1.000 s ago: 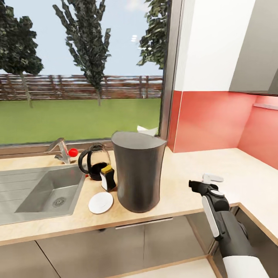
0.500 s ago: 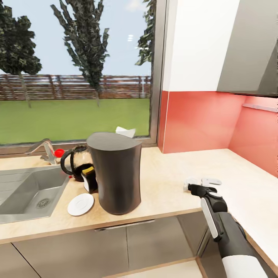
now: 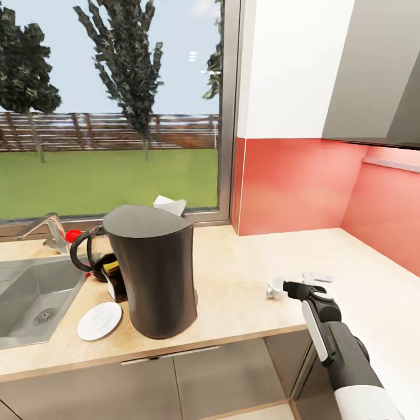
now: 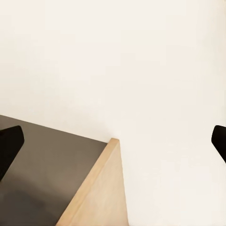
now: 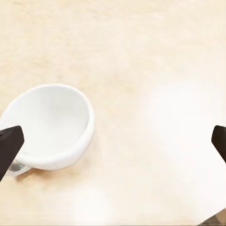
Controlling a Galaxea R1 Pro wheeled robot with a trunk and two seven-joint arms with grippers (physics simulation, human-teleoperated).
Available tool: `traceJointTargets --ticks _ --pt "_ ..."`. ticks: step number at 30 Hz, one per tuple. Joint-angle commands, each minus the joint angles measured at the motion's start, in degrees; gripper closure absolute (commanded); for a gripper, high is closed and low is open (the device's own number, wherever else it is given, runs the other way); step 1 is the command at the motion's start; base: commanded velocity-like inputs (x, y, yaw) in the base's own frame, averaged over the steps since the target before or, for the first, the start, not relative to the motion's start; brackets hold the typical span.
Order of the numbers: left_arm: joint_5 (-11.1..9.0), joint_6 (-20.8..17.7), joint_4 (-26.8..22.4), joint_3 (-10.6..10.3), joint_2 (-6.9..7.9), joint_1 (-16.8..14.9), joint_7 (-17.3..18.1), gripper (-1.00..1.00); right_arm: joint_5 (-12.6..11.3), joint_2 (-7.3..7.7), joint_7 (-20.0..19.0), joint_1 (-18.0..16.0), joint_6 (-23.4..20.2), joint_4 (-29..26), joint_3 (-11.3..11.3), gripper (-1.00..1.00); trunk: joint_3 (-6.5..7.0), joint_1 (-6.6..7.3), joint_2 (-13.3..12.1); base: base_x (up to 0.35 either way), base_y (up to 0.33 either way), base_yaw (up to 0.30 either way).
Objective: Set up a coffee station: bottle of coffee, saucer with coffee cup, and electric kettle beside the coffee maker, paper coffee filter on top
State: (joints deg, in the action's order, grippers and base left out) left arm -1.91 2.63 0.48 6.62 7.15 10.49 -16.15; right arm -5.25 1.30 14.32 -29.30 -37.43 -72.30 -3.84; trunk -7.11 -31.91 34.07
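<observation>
Swung rightward since before, bringing a round glossy white cup (image 3: 275,287) into clearer sight on the pale desk (image 3: 245,274), right of the tall dark coffee maker (image 3: 153,269). Right gripper (image 3: 294,288) fingers spread wide beside cup; left spread wide.

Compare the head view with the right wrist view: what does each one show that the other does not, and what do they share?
The head view alone shows the dark coffee maker, the saucer on the counter beside it, the glass kettle behind them, the sink and the window.

The right wrist view alone shows the inside of the coffee cup, which is empty, and both fingertips spread wide apart.

Both show the coffee cup on the light countertop, just ahead of the right gripper.
</observation>
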Motion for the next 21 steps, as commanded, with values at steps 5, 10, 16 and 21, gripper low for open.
traceJointTargets --ticks 5,10,16,21 --pt "-0.2 0.3 0.1 0.3 -0.09 0.0 0.1 -1.0 -0.6 -0.03 0.5 0.0 -0.1 4.4 0.2 -1.0 -0.08 -0.02 0.1 0.03 -0.003 0.0" --pt "-0.2 0.3 0.1 0.2 -0.18 0.0 0.1 -1.0 -0.7 -0.07 0.5 -0.1 -0.1 6.3 0.3 -1.0 -0.08 -0.02 0.1 0.233 0.0 0.0" --pt "-0.2 0.3 0.1 0.3 -0.12 0.0 0.1 -1.0 -0.7 -0.07 0.5 0.0 -0.1 6.4 0.3 -1.0 -0.08 -0.02 0.1 0.094 0.0 0.0" --pt "-0.2 0.3 0.1 0.3 -0.17 0.0 0.1 -1.0 -0.7 -0.07 0.5 0.0 -0.1 6.5 0.3 -1.0 -0.08 -0.02 0.1 0.169 0.0 0.0"
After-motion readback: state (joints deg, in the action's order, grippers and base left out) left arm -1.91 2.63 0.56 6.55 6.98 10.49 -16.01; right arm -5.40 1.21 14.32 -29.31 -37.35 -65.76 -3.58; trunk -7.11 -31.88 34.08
